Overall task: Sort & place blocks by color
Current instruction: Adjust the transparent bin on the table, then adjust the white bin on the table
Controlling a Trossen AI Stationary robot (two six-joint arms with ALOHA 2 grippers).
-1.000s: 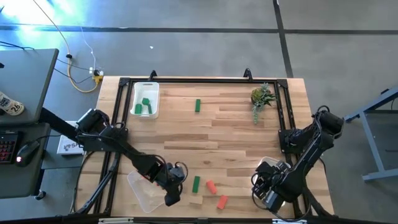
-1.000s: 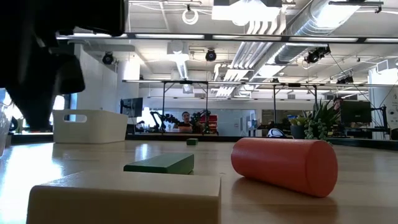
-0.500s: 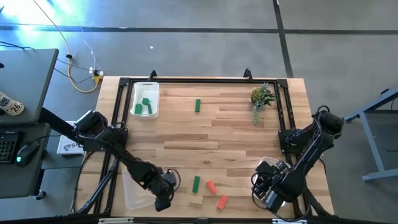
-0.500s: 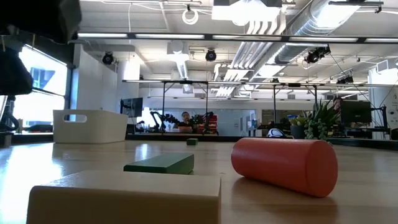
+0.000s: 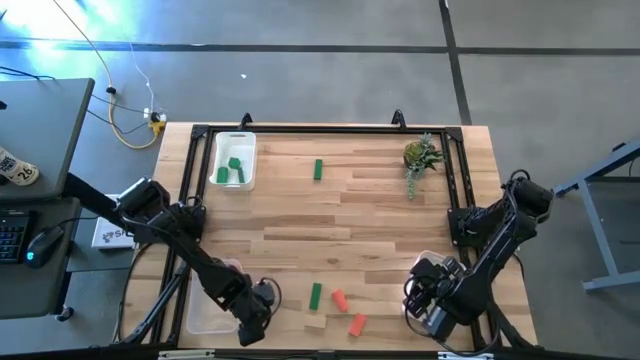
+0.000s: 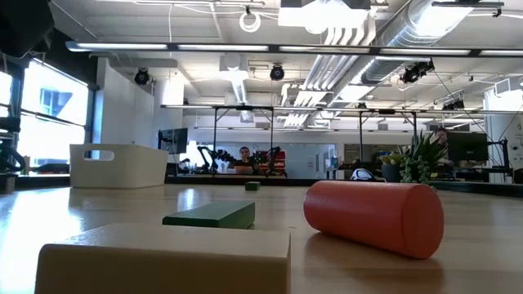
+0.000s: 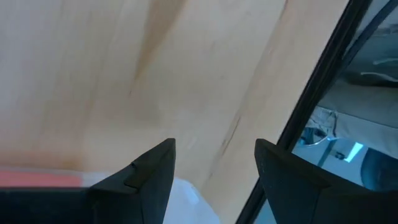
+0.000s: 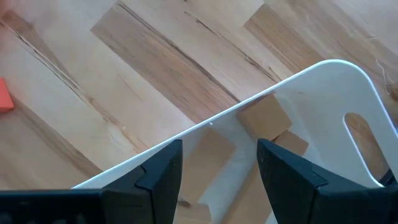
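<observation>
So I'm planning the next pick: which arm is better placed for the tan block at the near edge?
Left, probably. Its open claw hangs beside the tan block, while the right claw sits farther off over its tray.

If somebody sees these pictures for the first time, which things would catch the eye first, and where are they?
In the low view a red-orange cylinder block lies large on the table, with a flat green block beside it and a tan block nearest the camera. From above, the left gripper hangs open at the table's near left edge beside a clear tray. The right gripper is over a tray holding tan blocks.
</observation>
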